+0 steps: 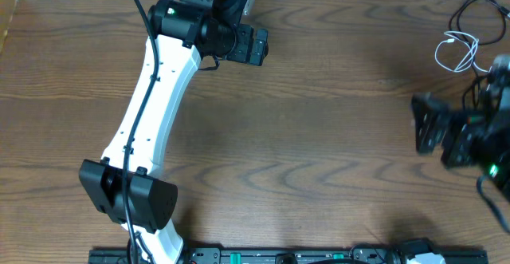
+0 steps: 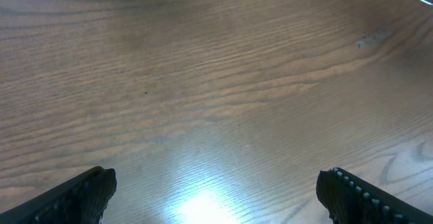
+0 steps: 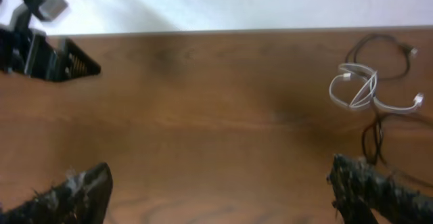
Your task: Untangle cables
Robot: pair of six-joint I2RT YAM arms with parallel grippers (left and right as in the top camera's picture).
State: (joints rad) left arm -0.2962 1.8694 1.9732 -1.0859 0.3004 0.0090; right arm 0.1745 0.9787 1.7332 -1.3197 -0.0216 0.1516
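With both claws gaping empty, the cables point(image 3: 348, 70) lie ahead-right of the right claw point(image 3: 220, 176), well apart from the left claw point(image 2: 216, 183).

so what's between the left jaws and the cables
nothing, just bare table from the left jaws across to the cables; the overhead view shows the whole stretch

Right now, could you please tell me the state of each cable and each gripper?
white cable: coiled in loops, not yet untangled, unheld.
black cable: loose loops overlapping the white cable, unheld.
left gripper: jaws open, empty.
right gripper: jaws open, empty.
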